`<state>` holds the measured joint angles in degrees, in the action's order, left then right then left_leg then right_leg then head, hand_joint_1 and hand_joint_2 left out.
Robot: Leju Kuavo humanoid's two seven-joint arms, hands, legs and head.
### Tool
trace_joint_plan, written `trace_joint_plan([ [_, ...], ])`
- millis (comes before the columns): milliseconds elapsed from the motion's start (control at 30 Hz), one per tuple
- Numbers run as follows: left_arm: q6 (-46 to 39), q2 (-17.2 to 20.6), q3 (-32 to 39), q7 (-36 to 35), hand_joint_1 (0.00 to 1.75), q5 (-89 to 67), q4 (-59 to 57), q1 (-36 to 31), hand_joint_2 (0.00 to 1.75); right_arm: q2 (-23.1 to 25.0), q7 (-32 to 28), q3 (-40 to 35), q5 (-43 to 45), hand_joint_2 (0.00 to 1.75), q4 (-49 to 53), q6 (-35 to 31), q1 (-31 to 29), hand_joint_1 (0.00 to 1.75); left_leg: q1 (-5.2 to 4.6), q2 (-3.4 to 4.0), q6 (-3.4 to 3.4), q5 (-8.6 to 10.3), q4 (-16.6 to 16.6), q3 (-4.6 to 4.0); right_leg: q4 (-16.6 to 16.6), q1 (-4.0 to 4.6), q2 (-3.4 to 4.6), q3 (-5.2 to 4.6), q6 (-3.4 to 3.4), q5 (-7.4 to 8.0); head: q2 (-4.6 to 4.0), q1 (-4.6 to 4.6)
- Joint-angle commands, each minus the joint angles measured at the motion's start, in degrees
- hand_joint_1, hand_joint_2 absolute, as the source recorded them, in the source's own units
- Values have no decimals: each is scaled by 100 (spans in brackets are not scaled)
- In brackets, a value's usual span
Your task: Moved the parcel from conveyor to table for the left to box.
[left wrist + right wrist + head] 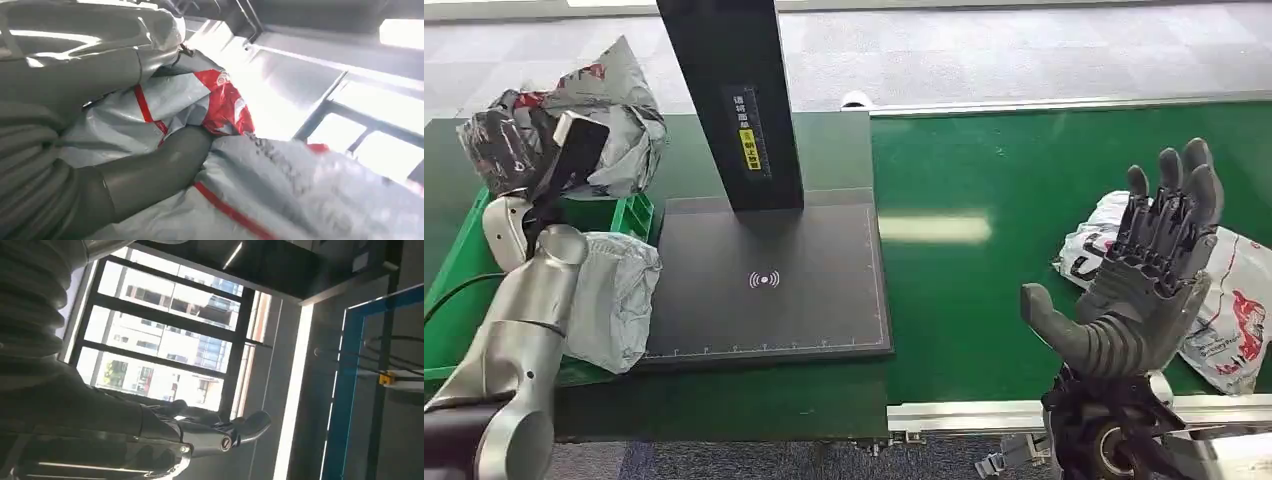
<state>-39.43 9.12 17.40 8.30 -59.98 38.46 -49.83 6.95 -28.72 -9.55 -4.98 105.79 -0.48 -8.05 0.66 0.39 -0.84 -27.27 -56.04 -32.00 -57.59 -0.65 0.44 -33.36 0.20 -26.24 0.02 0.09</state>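
Head view: the right robot hand [1146,268] is raised over the green conveyor [1024,190], fingers spread and holding nothing. A white parcel [1234,300] lies on the conveyor just behind that hand. Across the black scanner plate [769,280] from the conveyor, the left robot hand [559,160] grips a grey bag [609,110] above a green bin [464,250].

Left wrist view: the thumb [150,170] is pressed against the grey, red-striped bag.

Right wrist view: the fingers [225,432] are seen open against windows [165,350].
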Motion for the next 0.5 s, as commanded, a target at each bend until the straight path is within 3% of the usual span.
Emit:
trace_joint_plan([
  [33, -10, 449, -64, -64, 175, -27, -1823, -797, 175, -215, 23, -144, 26, 175, -471, -38, -231, 0, 4, -10, 4, -3, -2, -4, 5, 5, -12, 5, 1, -4, 2, 2],
  [100, -10, 449, -64, -64, 175, -27, -1823, -797, 175, -215, 23, -144, 26, 175, -471, -38, -231, 0, 4, -11, 5, -2, -3, -14, 5, 5, -13, -3, 1, -2, 0, 0],
  [200, 392, 587, 31, -718, 175, -46, -2028, -776, 175, -273, 12, -170, 65, 175, -557, -39, -227, 0, 3, -9, 4, -2, -3, -23, 5, 5, -9, -12, 0, -1, 0, 2],
  [500, 738, 1459, 413, -1645, 175, -59, -2238, -357, 175, -345, 43, -200, 218, 175, -817, 2, -431, 0, 11, 21, 1, -7, 3, -18, 5, 12, 19, -21, -3, 2, 0, 2],
])
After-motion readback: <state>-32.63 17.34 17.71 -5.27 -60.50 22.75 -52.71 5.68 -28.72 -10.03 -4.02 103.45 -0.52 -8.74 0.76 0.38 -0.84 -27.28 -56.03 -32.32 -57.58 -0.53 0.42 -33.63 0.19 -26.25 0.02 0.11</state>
